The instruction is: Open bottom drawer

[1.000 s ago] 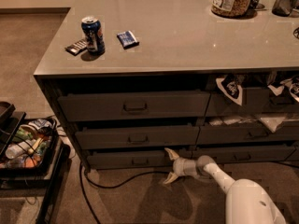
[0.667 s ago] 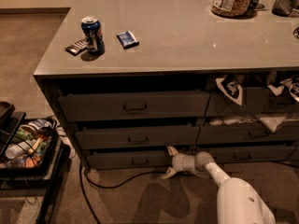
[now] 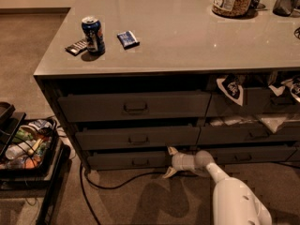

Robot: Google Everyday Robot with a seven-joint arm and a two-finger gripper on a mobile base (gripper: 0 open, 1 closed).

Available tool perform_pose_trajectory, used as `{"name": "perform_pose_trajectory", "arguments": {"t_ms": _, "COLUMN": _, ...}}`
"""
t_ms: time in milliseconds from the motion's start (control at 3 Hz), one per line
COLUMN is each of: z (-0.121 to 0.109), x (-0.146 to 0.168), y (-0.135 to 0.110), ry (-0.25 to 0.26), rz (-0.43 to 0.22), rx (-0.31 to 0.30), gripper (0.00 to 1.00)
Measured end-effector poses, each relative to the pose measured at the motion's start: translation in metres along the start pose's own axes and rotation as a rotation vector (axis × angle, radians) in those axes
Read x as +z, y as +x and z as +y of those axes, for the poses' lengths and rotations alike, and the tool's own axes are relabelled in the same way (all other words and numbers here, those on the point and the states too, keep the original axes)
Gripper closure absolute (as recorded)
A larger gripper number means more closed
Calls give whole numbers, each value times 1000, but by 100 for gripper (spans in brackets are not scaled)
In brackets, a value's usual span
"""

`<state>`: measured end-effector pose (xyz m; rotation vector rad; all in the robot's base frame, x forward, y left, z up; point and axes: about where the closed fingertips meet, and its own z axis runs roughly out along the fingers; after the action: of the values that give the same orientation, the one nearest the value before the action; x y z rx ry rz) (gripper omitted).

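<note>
Dark-grey and slim, the bottom drawer (image 3: 117,160) sits lowest in the left stack of three, just above the carpet, under the middle drawer (image 3: 108,138). Its front looks shut or barely out. Its small handle (image 3: 140,162) is at the centre of the front.

The robot's hand (image 3: 168,162) hangs low at the right end of that front, beside the handle rather than on it. Its two fingers are spread wide, one tip (image 3: 172,151) pointing up toward the gap under the middle drawer, the other down toward the floor. It holds nothing.

To do this step well, the hand probably needs to slide left until the handle lies between the fingers, staying level with the slim front so the upper finger does not catch the drawer above. Whether the fingers touch the front yet cannot be told. Once they close on the handle, a straight pull back along the drawer's run should serve best, since a skewed pull from off-centre could bind it. The black cable (image 3: 112,185) on the floor lies near the path and is worth avoiding.
</note>
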<state>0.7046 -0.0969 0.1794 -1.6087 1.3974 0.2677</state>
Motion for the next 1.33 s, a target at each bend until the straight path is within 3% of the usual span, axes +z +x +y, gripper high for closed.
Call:
{"name": "perform_pose_trajectory", "arguments": {"t_ms": 667, "z": -16, "x": 15, "y": -1, "ry": 59, "rz": 24, "rx": -45, "gripper": 0}}
{"name": "perform_pose_trajectory", "arguments": {"t_ms": 1000, "z": -16, "x": 15, "y": -1, "ry": 59, "rz": 25, "rx": -45, "gripper": 0}}
{"name": "perform_pose_trajectory", "arguments": {"t_ms": 1333, "z": -15, "x": 4, "y": 7, "ry": -53, "rz": 46, "rx": -46, "gripper": 0}}
